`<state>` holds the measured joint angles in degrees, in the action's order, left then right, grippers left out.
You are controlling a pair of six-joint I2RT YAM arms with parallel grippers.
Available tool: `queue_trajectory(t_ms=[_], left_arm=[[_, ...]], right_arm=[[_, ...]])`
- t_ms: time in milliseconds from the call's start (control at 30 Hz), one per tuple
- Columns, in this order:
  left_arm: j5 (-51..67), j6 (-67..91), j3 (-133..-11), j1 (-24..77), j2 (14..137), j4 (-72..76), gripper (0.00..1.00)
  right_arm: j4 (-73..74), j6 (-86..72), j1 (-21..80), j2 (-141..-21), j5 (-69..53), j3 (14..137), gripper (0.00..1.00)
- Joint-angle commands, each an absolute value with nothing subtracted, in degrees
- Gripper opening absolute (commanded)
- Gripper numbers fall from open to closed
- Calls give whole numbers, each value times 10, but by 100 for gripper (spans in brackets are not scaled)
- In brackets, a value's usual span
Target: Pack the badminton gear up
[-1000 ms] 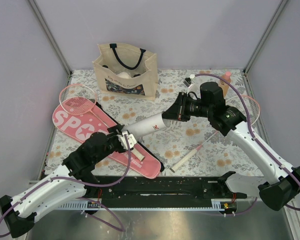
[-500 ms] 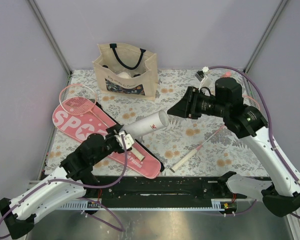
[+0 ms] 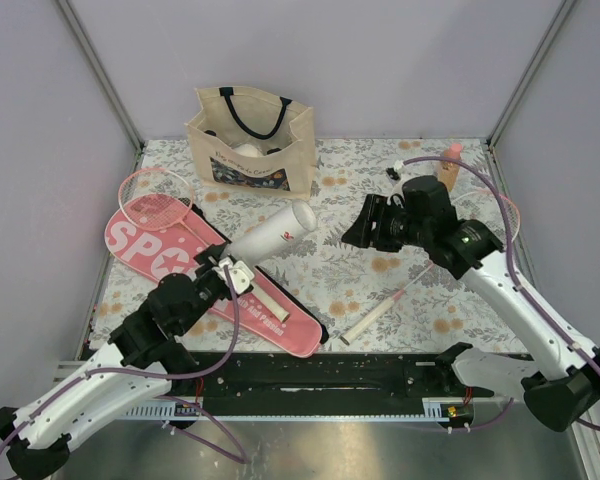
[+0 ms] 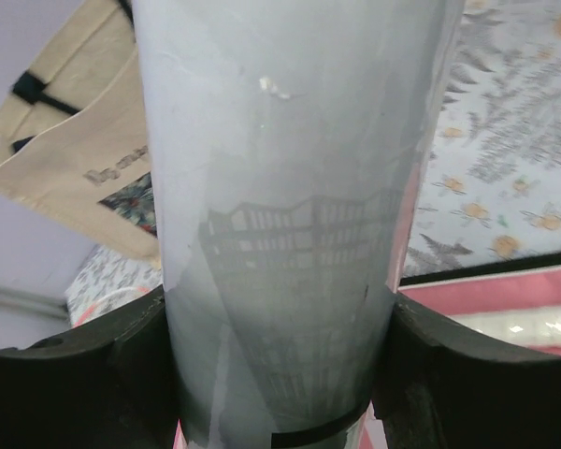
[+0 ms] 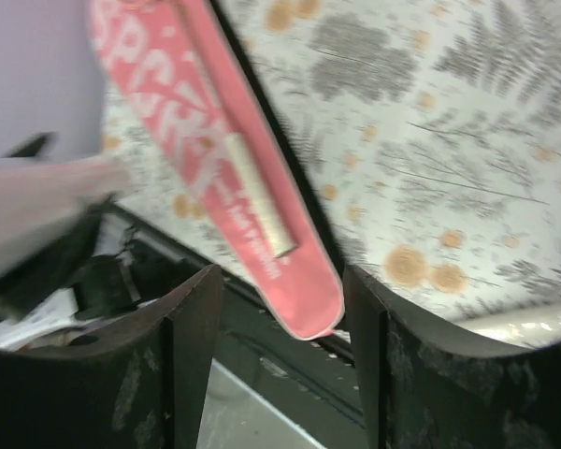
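The left gripper [image 3: 227, 268] is clenching the white tube [image 3: 270, 236] at its base, length projecting ahead, likely for carrying into packing; the right gripper [image 3: 353, 231] is partly open, grasping nothing.

White tapered shells along left arm [image 3: 90, 385] and right arm [image 3: 515, 300]; matte black at joints, wrists and bases. Thin purple cables [image 3: 232, 322] looping off both. Broad black fingers on left gripper [image 3: 228, 268] and right gripper [image 5: 280, 281].

rackets [image 3: 155, 190] [image 3: 377, 316] 2 | tube [image 3: 270, 236] 1 | case [image 3: 148, 247] 1 | tote [image 3: 252, 160] 1 | bottle [image 3: 449, 168] 1
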<state>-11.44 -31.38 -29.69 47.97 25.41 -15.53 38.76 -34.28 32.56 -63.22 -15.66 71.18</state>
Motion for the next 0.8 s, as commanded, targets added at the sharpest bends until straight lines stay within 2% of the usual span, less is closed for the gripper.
queue_trajectory(t_ms=[0,133,333,767], left_arm=[[-252,-294,-314,480,241,-71,53],[-315,-283,-316,480,232,-57,53],[-284,-267,-318,480,221,-62,54],[-271,-270,-317,481,223,-62,54]], right_arm=[[353,-342,316,-662,-28,650,61],[311,-342,304,-703,75,610,56],[293,-268,291,-856,61,649,45],[298,-209,272,-1067,23,777,45]])
